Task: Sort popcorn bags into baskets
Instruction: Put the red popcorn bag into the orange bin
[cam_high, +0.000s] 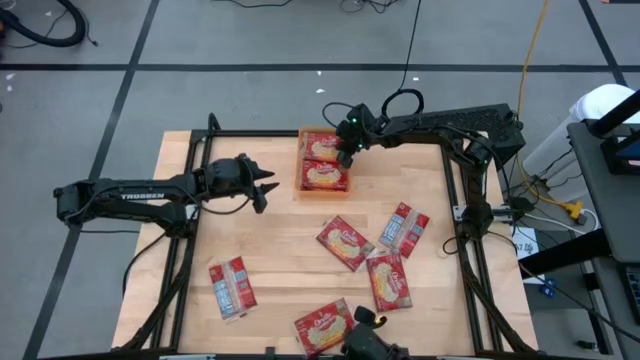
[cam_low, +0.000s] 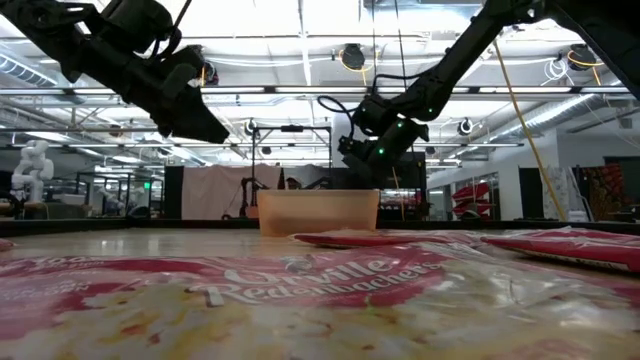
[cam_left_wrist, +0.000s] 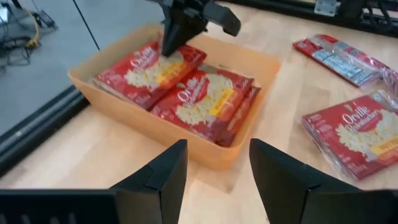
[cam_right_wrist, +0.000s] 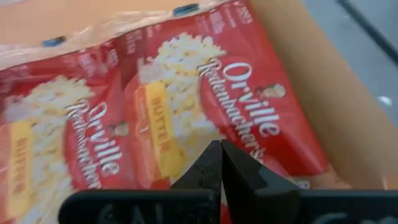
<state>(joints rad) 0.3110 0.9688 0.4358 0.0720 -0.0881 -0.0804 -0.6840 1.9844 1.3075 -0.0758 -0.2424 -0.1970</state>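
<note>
The orange basket (cam_high: 300, 165) stands at the table's far middle, with two red popcorn bags (cam_high: 324, 176) lying flat side by side in it, fronts up; a third edge shows under the nearer one (cam_left_wrist: 241, 112). My right gripper (cam_high: 346, 154) is shut, slanting down into the basket over the farther bag (cam_left_wrist: 146, 68). My left gripper (cam_high: 266, 190) hangs open to the left of the basket, above the table, its fingers (cam_left_wrist: 168, 171) holding nothing. Several more bags (cam_high: 345, 243) lie flat on the wood nearer the front. My right gripper's shut fingertips (cam_left_wrist: 165, 48) come down onto the printed front (cam_right_wrist: 186, 124) of the farther bag in the basket, slanting from the table's right and above. In the left wrist view they meet the bag's face near its far end. The bag lies flat in the basket.
Loose bags lie at the right (cam_high: 405, 228), middle right (cam_high: 388, 280), front left (cam_high: 232, 288) and front middle (cam_high: 323, 328). A black frame rail (cam_high: 455, 200) runs round the table. Bare wood lies between my left gripper and the front-left bag.
</note>
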